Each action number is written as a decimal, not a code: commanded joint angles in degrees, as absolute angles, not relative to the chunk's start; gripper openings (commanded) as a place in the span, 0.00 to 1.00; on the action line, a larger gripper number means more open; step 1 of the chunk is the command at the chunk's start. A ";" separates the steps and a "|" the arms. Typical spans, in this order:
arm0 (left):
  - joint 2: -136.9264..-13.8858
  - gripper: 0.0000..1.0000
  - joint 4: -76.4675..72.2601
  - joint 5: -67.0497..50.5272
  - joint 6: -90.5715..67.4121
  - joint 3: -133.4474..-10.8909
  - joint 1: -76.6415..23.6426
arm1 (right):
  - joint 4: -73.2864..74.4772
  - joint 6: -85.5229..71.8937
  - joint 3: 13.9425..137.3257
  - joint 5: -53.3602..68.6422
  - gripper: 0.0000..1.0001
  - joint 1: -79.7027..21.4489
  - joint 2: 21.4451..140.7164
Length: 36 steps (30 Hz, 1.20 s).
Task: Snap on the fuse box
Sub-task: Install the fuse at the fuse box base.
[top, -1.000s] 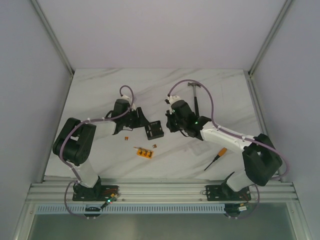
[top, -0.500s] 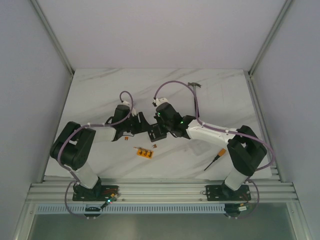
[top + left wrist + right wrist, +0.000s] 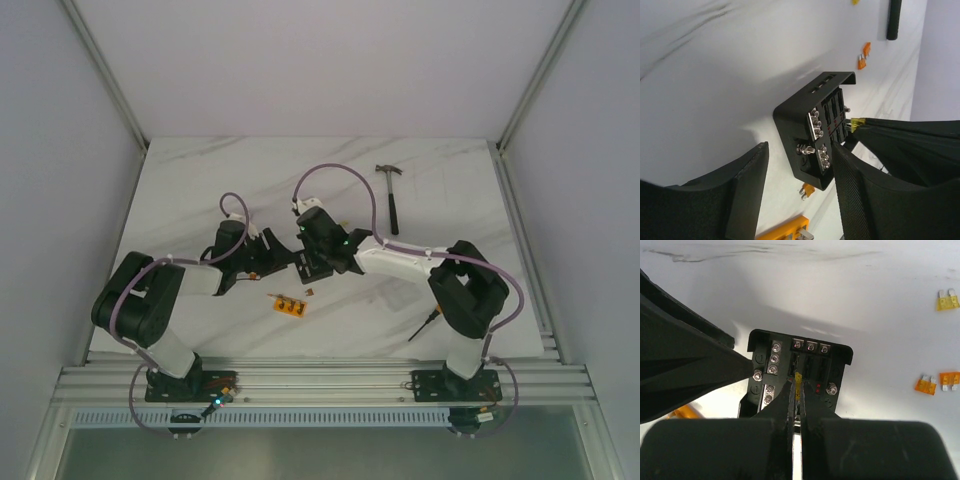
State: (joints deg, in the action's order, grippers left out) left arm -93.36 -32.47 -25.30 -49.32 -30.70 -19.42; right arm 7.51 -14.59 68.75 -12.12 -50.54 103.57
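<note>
- The fuse box (image 3: 308, 264) sits mid-way across the table (image 3: 200, 180), terminals up, between both arms.
- The right gripper (image 3: 798, 390), over near the hammer (image 3: 391, 195) a second ago, now hovers at its slots, fingers pinched tight on a yellow fuse (image 3: 798, 381).
- The left gripper (image 3: 800, 150) has closed in too, jaws spreading wide and empty, seemingly to steady the box for insertion.

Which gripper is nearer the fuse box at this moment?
Right. The right gripper sits directly over the fuse box, shut on a yellow fuse at its slots. The left gripper is open, close beside the box.
</note>
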 commanded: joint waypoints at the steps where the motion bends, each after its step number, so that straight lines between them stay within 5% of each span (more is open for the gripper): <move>1: -93.75 0.61 -36.99 -27.76 -52.57 -29.66 -19.26 | 6.77 -13.71 71.19 -14.91 0.00 -51.56 105.16; 36: -99.07 0.34 -36.65 -24.99 -53.70 -28.87 -21.09 | 5.39 -15.21 72.58 -18.98 0.00 -53.17 109.58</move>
State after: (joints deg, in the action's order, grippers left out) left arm -97.14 -37.04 -26.72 -53.95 -29.08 -20.49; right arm 5.87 -14.74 70.67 -17.32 -52.64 108.40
